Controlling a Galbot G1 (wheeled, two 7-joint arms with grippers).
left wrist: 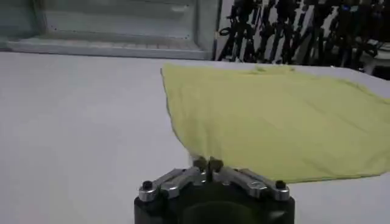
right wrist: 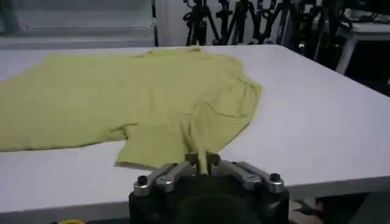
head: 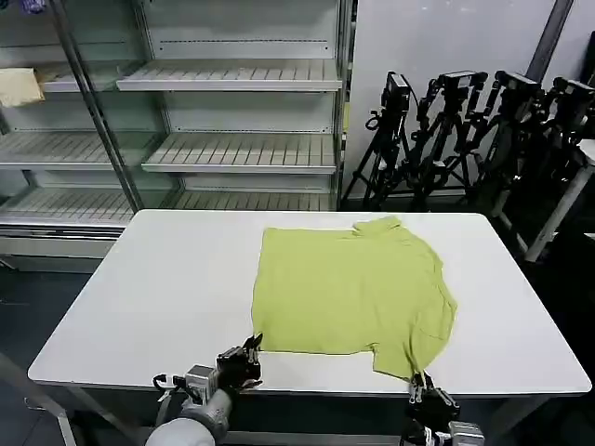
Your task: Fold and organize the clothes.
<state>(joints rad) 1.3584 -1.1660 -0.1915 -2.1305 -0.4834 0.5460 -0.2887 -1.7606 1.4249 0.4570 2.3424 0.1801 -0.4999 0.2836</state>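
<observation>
T-shirt near edge pinched by left gripper and right gripper

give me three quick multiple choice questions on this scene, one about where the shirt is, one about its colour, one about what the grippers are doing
1. Where does the T-shirt lie?
A. on a shelf of the rack
B. on the white table, toward the robot's right
C. on the floor

2. What colour is the T-shirt?
A. dark blue
B. red
C. lime yellow-green

3. What state are the two grippers in?
A. both shut on the shirt's near edge
B. both wide open above the shirt
C. one holds a tripod

Answers:
1 B: the head view shows it spread on the tabletop, right of centre.
2 C: all three views show that colour.
3 A: the left gripper pinches the near left corner and the right gripper pinches the near right edge, fingers closed on cloth.
</observation>
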